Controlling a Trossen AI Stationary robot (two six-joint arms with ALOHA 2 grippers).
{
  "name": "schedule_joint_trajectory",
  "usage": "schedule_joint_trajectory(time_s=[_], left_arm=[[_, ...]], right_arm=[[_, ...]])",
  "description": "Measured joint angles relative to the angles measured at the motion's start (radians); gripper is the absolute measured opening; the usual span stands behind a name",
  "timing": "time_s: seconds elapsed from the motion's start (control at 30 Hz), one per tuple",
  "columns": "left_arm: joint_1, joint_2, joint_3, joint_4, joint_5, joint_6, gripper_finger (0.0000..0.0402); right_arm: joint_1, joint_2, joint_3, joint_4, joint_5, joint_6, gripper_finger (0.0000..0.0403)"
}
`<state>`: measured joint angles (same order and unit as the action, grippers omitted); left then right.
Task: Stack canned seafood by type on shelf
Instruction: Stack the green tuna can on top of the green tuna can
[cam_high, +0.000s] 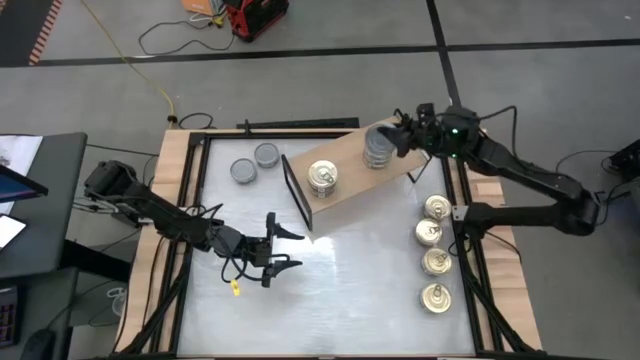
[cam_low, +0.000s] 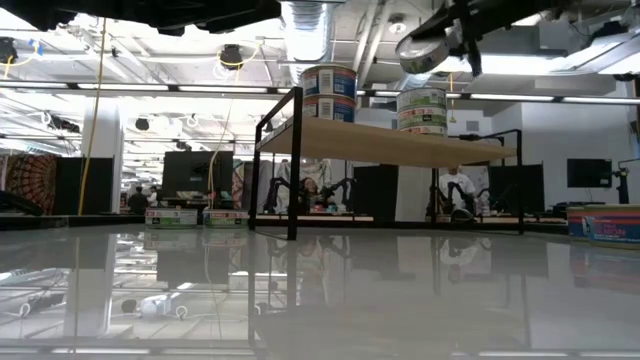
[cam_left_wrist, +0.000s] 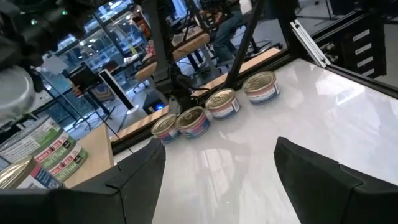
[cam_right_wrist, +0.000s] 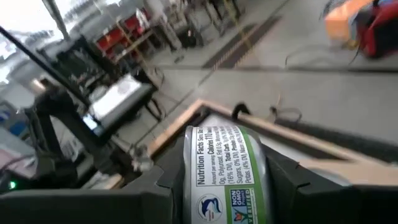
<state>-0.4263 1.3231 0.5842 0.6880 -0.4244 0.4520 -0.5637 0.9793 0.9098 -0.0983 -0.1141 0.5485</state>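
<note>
Right gripper up over the far end of the shelf, jaws clamped on a green-labelled tin held tilted, just above the grey-topped stack already standing on the board. In the low view, same tin hanging at an angle over that stack, not touching it. Near the left end of the shelf, a second stack of gold-lidded tins, blue-labelled from the side. Off the shelf, on the white worktop: two grey-topped tins side by side beyond the shelf's black end frame, and four gold-lidded tins in a row along the right edge, seen again past the left arm's fingers. Left gripper well up over bare worktop in front of the shelf, jaws spread wide and holding nothing, well apart from every tin.
</note>
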Motion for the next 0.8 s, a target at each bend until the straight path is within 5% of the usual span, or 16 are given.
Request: schedule_joint_trajectory(time_s=[0.17,0.57,0.8], left_arm=[[0.0,0.0,0.0,-0.001,0.0,-0.011,0.029],[0.0,0.0,0.0,-0.029,-0.001,-0.016,0.029],[0.0,0.0,0.0,-0.029,-0.001,-0.018,0.029]], right_arm=[[-0.08,0.077,-0.001,0.03,-0.124,0.039,0.0182],[-0.164,0.085,0.004,-0.01,-0.184,0.057,0.0163],[-0.194,0.086,0.004,-0.096,-0.187,0.072,0.0233]])
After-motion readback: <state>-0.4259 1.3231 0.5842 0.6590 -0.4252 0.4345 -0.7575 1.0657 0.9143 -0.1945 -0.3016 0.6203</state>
